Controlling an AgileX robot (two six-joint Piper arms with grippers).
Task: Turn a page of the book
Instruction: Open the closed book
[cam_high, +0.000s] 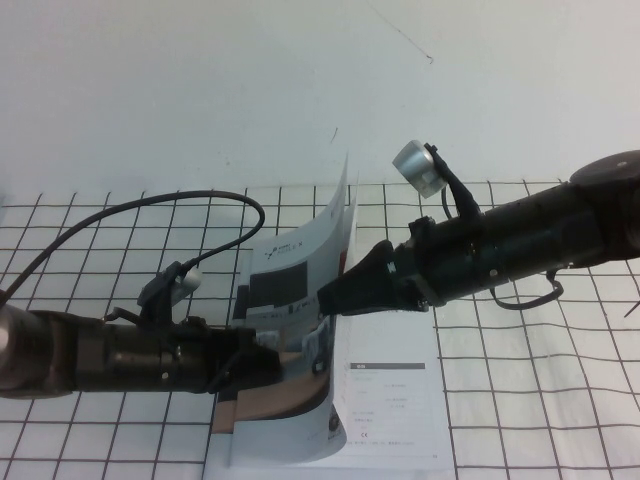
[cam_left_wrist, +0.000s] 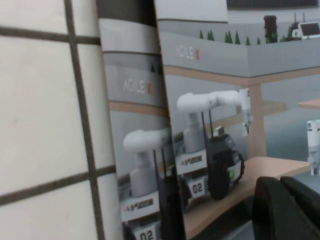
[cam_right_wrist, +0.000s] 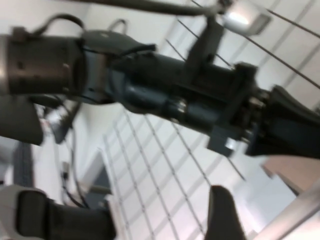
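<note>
The book (cam_high: 390, 410) lies open on the grid table, near the front, with a white inner page with tables facing up. The page (cam_high: 300, 250) is lifted and curved, and its free edge stands nearly upright. My right gripper (cam_high: 328, 297) comes in from the right and is open at that free edge. In the right wrist view one of its fingers (cam_right_wrist: 222, 215) shows beside the page's edge (cam_right_wrist: 295, 212). My left gripper (cam_high: 272, 362) is shut and rests low at the lifted leaf's left side. The left wrist view shows its fingers (cam_left_wrist: 287, 210) against the classroom robot photo (cam_left_wrist: 225, 125).
The white table (cam_high: 540, 380) with black grid lines extends left and right of the book. A plain white surface (cam_high: 200, 80) lies behind it. The left arm's cable (cam_high: 150, 215) loops above the table at the left. The left arm (cam_right_wrist: 165, 95) crosses the upper part of the right wrist view.
</note>
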